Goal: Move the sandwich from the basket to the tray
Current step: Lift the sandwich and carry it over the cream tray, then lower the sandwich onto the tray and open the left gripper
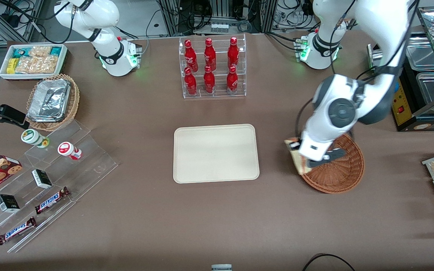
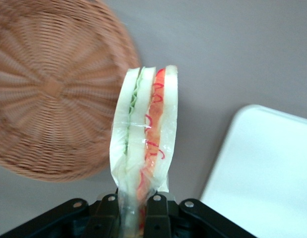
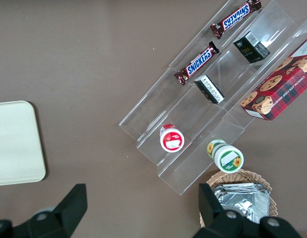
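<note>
Gripping the sandwich by its lower end, the pincer has its fingers closed tight on the clear wrapper, with the wedge standing up out of them, its green and red filling layers showing along the cut edge. In the front view the pincer hangs over the rim of the basket on the side facing the tray, and the sandwich sticks out past that rim, lifted clear of the weave. The basket sits on the counter toward the working arm's end, and no other item shows in it. The tray lies flat at the middle of the counter, well apart from the basket, with nothing on it.

Nearer the camera, toward the parked arm's end, a clear stepped stand carries chocolate bars, small dark boxes and two round tubs. Farther off sits a tan basket with foil containers. Farthest from the camera, a clear rack holds six red bottles.
</note>
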